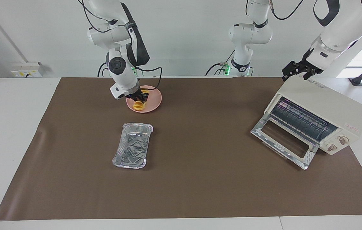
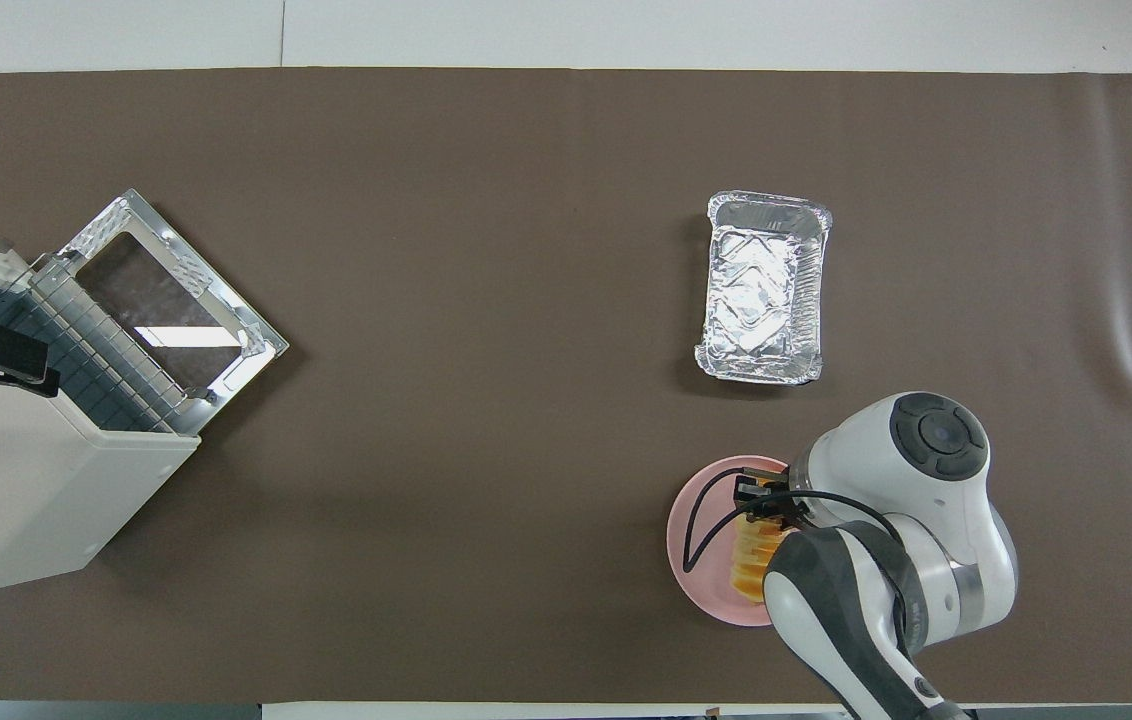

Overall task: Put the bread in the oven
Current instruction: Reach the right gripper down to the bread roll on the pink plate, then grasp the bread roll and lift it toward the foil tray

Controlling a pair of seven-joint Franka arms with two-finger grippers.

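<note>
Bread [image 1: 138, 103] lies on the pink plate [image 1: 154, 101], the right gripper [image 1: 140, 95] down on it, fingers closing on its half toward the foil tray. The left gripper [image 1: 297, 71] hangs spread over the oven [image 1: 325, 110] at three o'clock, holding nothing.

Overhead, the bread [image 2: 752, 560] sits at five o'clock, the oven [image 2: 16, 490], door down, at nine.

Pink plate [image 1: 153, 101]: round, lay on the mat toward the right arm's end.
Foil tray [image 1: 132, 149]: rectangular, silver, lay farther from the robots than the plate, apart from it.
Brown mat [image 1: 200, 179]: covered the white surface [image 1: 8, 134].
</note>
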